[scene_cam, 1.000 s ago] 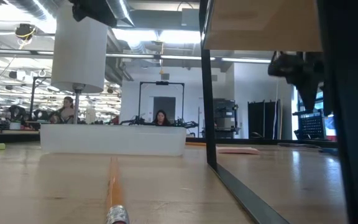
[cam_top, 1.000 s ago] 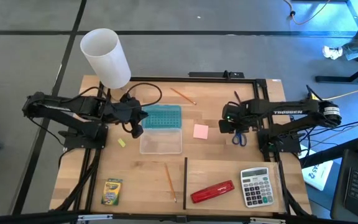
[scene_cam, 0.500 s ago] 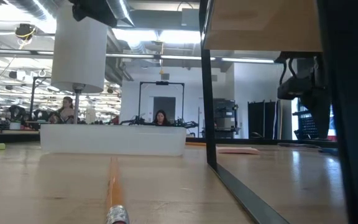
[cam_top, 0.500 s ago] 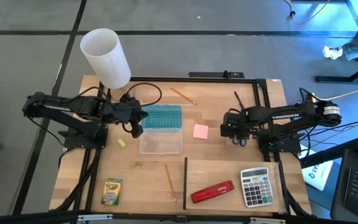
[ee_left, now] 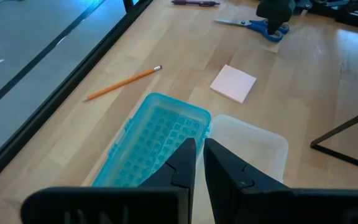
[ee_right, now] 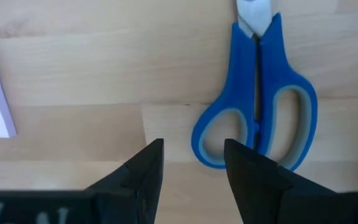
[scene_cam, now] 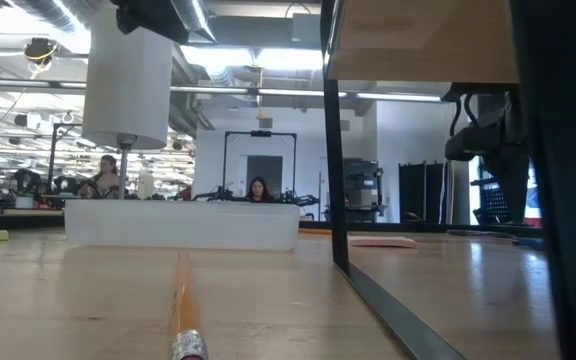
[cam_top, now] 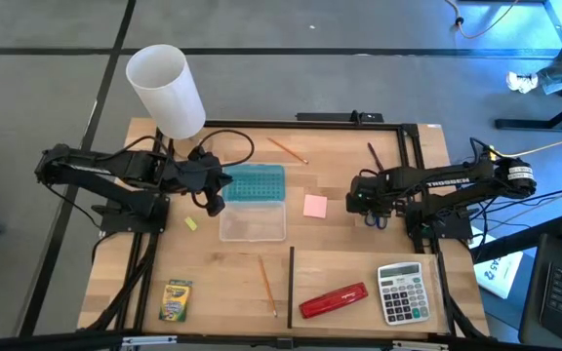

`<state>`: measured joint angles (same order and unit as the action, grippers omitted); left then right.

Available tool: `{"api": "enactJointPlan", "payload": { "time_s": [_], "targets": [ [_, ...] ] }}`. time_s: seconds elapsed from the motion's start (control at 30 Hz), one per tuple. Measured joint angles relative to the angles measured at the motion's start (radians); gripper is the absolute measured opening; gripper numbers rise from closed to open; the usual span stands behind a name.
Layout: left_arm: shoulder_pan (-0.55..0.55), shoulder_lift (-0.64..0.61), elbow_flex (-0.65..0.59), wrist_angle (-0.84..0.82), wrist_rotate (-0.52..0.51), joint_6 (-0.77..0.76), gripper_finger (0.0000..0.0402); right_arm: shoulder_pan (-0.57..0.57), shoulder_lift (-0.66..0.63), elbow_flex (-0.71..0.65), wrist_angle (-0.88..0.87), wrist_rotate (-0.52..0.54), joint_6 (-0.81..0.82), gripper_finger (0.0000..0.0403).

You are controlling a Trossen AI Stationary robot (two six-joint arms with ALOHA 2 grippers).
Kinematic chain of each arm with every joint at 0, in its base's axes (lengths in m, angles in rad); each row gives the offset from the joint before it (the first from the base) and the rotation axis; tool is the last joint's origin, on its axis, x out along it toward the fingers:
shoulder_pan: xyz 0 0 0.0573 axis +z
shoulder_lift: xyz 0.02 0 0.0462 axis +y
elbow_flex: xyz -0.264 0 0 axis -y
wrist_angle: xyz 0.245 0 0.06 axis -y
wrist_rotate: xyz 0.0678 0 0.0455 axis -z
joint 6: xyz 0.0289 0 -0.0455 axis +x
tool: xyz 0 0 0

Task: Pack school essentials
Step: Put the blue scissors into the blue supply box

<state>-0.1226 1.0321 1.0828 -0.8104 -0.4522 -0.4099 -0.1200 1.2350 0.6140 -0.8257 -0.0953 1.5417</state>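
Wooden table (cam_top: 340, 255): I read "TROSSEN" on the right arm; right gripper (ee_right: 192, 163), fingers parted and empty, hovers above the blue-handled scissors (ee_right: 258, 106); left gripper (ee_left: 196, 163) closed, empty.

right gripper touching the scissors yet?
Apart. The right wrist view shows the right gripper open, its fingertips above the blue-handled scissors.

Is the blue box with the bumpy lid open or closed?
Open. The pencil box lies flat on the table with its teal lid folded back beside the clear tray, which looks empty.
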Motion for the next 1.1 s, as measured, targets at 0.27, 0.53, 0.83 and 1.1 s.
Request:
{"api": "enactJointPlan", "payload": {
  "time_s": [0.27, 0.53, 0.83, 1.1],
  "targets": [
    [0.0, 0.0, 0.0, 0.0, 0.0, 0.0, 0.0027, 0.0, 0.042, 0.0, 0.002, -0.004, 0.001, 0.017],
    [0.0, 0.0, 0.0, 0.0, 0.0, 0.0, 0.0027, 0.0, 0.133, 0.0, 0.071, -0.009, -0.026, 0.017],
    [0.0, 0.0, 0.0, 0.0, 0.0, 0.0, 0.0027, 0.001, 0.199, 0.005, 0.076, -0.016, -0.032, 0.017],
    [0.0, 0.0, 0.0, 0.0, 0.001, 0.0, 0.0027, 0.001, 0.2, 0.004, 0.084, -0.014, -0.032, 0.0142]
  ]
}}
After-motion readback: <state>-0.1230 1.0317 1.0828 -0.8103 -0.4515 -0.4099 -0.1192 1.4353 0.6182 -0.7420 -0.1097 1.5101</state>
